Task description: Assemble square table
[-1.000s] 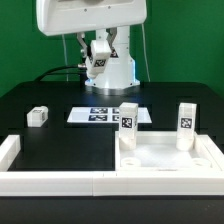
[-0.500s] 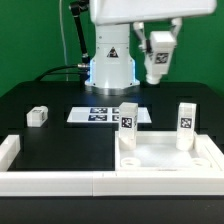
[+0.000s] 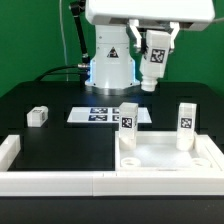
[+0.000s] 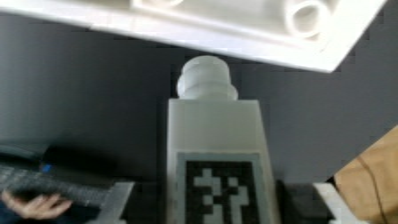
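The hand pinches a leg, its long axis near upright with the threaded tip down. The square table slab lies on the counter, well below the hand, beyond that tip.

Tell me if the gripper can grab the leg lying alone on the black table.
Probably not yet: the gripper is shut on a second leg, held high. The lying leg has nothing over or against it, so the way looks free otherwise.
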{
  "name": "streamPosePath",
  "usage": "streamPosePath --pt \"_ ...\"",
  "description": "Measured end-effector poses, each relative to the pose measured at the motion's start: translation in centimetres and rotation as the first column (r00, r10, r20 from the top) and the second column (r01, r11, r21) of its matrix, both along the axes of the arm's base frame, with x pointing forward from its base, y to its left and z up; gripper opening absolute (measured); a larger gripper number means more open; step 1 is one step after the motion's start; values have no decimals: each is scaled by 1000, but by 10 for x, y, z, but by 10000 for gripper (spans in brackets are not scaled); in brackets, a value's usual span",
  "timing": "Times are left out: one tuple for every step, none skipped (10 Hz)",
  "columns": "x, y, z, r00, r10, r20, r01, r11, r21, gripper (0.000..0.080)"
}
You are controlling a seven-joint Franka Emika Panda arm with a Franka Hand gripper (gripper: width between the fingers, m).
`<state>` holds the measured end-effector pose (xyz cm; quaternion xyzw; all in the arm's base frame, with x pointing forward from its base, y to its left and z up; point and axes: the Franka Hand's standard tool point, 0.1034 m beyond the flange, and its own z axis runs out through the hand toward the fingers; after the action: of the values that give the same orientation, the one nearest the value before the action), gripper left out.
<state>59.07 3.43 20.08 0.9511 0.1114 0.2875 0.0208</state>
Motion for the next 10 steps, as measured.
streamPosePath --pt "-3 3 -4 999 1 -33 0 1000 12 290" --pt "-3 4 -5 1000 0 -28 1 1000 10 290" --pt "-3 13 -23 1000 -7 -18 7 1000 9 290" --pt "7 33 -47 999 -4 -43 6 1000 29 290" --pt "25 53 -52 999 -23 -46 26 997 68 290" --pt "47 72 -51 998 -44 -34 47 993 105 290" --pt "60 85 -51 997 -68 -40 73 988 135 290" --pt "57 79 -52 998 -58 -34 62 991 121 290" --pt "56 78 -53 997 -61 -39 65 990 122 290" --pt "56 79 -54 997 -60 -39 65 990 121 290"
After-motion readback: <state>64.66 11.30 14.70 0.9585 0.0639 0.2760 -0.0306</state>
